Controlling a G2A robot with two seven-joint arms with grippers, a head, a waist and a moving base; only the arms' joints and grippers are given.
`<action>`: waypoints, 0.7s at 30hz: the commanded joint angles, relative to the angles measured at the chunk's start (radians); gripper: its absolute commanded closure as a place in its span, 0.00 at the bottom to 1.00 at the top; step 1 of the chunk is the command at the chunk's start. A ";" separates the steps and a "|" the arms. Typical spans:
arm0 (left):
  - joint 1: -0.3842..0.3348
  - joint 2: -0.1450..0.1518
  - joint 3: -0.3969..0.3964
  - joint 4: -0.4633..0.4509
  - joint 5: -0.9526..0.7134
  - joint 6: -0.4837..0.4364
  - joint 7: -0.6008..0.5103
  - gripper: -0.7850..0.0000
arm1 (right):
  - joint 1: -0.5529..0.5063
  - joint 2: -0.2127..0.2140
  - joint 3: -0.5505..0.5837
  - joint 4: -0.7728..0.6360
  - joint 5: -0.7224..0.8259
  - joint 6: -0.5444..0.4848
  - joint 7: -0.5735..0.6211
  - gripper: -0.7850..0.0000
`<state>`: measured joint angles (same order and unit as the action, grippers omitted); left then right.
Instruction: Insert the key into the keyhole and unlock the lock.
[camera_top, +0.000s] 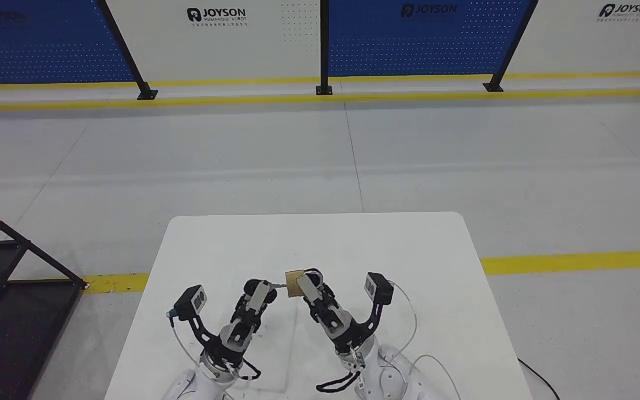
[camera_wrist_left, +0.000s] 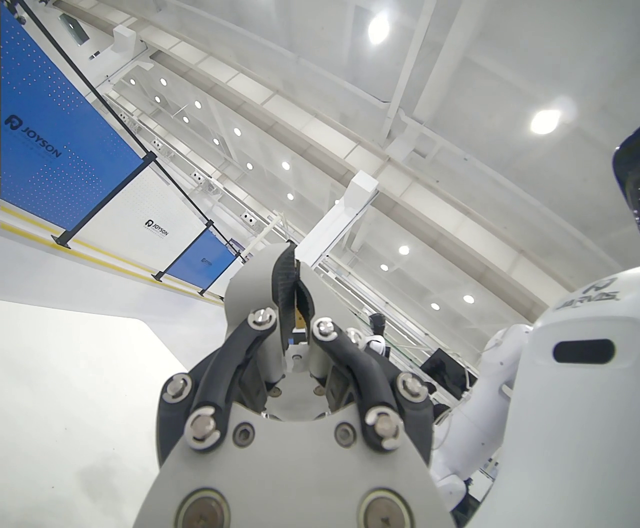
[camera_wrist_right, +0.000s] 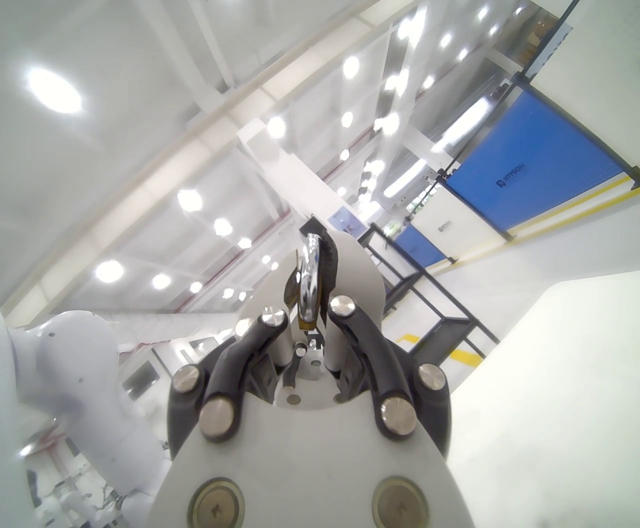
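Note:
A brass padlock (camera_top: 294, 279) is held above the white table (camera_top: 400, 260), near its front middle. My right gripper (camera_top: 304, 288) is shut on it. In the right wrist view the silver shackle (camera_wrist_right: 309, 280) and a strip of the brass body stand between the closed fingers of the right gripper (camera_wrist_right: 316, 240). My left gripper (camera_top: 268, 292) sits right beside the padlock on its left, fingers closed. In the left wrist view a small brass piece, the padlock's body, shows through the gap between the fingers of the left gripper (camera_wrist_left: 292, 260), which holds the silver-grey key; the key's tip is hidden.
A black metal frame (camera_top: 30, 262) stands off the table's left side. Blue and white partition panels (camera_top: 420, 35) line the far floor behind yellow floor lines. Both arms are close together at the table's front edge.

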<state>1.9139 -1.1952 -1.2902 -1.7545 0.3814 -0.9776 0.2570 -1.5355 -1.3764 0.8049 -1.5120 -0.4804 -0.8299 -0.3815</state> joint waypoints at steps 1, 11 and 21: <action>0.000 -0.001 0.002 -0.001 0.001 0.002 -0.004 1.00 | -0.002 -0.001 0.003 -0.001 -0.001 -0.001 -0.003 1.00; -0.007 -0.008 0.015 -0.001 0.009 0.016 -0.008 1.00 | -0.013 -0.005 0.010 -0.006 -0.013 -0.003 0.005 1.00; -0.013 -0.017 0.028 0.004 0.068 0.036 0.016 0.80 | -0.021 -0.011 0.013 -0.008 -0.042 0.002 0.000 1.00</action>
<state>1.9002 -1.2114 -1.2634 -1.7511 0.4437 -0.9430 0.2673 -1.5558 -1.3870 0.8165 -1.5193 -0.5204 -0.8271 -0.3801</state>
